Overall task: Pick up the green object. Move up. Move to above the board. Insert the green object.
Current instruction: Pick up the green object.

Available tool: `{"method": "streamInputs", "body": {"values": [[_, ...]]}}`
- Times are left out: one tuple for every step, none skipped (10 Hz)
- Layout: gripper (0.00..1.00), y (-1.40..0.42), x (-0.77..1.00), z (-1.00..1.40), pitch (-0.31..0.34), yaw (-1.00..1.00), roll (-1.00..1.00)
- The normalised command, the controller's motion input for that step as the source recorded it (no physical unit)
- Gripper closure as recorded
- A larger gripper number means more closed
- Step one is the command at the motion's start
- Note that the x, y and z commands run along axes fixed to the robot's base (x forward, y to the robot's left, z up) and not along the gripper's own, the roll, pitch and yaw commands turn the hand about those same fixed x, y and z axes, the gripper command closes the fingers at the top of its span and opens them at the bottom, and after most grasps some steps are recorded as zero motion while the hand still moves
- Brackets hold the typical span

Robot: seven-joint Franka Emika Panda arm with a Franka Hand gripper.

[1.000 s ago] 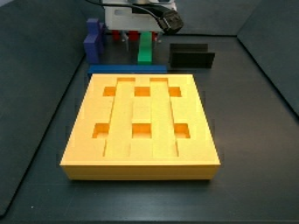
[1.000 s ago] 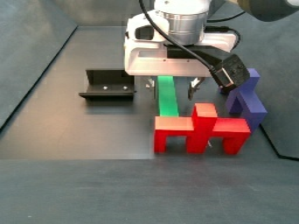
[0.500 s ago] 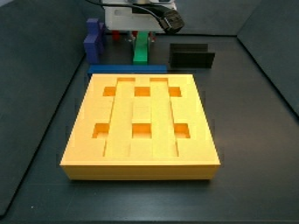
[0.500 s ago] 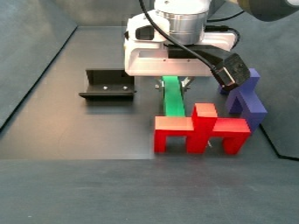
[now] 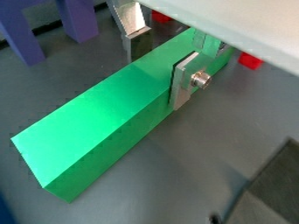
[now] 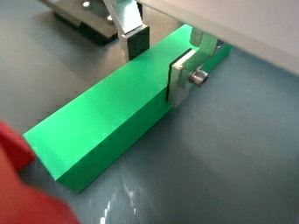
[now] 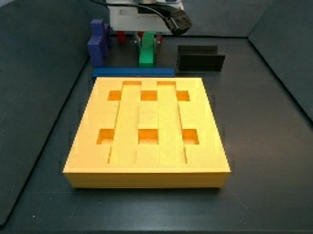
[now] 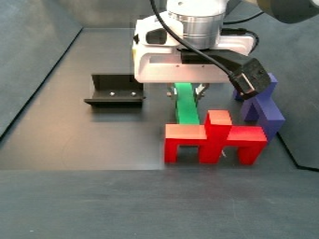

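The green object (image 5: 100,122) is a long bright-green bar that seems to lie on the dark floor. It shows in both wrist views (image 6: 105,122) and both side views (image 7: 148,50) (image 8: 185,105). My gripper (image 5: 158,57) (image 6: 160,59) straddles its far half and is shut on it. One silver finger (image 5: 186,80) lies flat against the bar's side, and the other finger (image 6: 135,39) stands at the opposite side. The gripper hangs under the white hand (image 8: 187,56) at the far end of the floor (image 7: 148,35). The board (image 7: 146,163), an orange-yellow slab with square recesses, lies well in front of it.
A red branched piece (image 8: 214,138) stands at the bar's end. A purple-blue piece (image 8: 264,105) stands beside it. A flat blue bar (image 7: 128,70) lies between bar and board. The dark fixture (image 8: 115,91) (image 7: 199,58) stands to one side. Dark walls enclose the floor.
The fingers, spread wide one second ago, have closed in against the green bar, which shifted slightly sideways. Nothing visibly moved over the last half second.
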Motion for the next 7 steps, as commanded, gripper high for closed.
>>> {"method": "streamInputs", "body": {"values": [[1.00,0.00,0.00,0.00,0.000,0.00,0.00],[1.00,0.00,0.00,0.00,0.000,0.00,0.00],[1.00,0.00,0.00,0.00,0.000,0.00,0.00],[1.00,0.00,0.00,0.00,0.000,0.00,0.00],[1.00,0.00,0.00,0.00,0.000,0.00,0.00],[1.00,0.00,0.00,0.00,0.000,0.00,0.00],[1.00,0.00,0.00,0.00,0.000,0.00,0.00]]}}
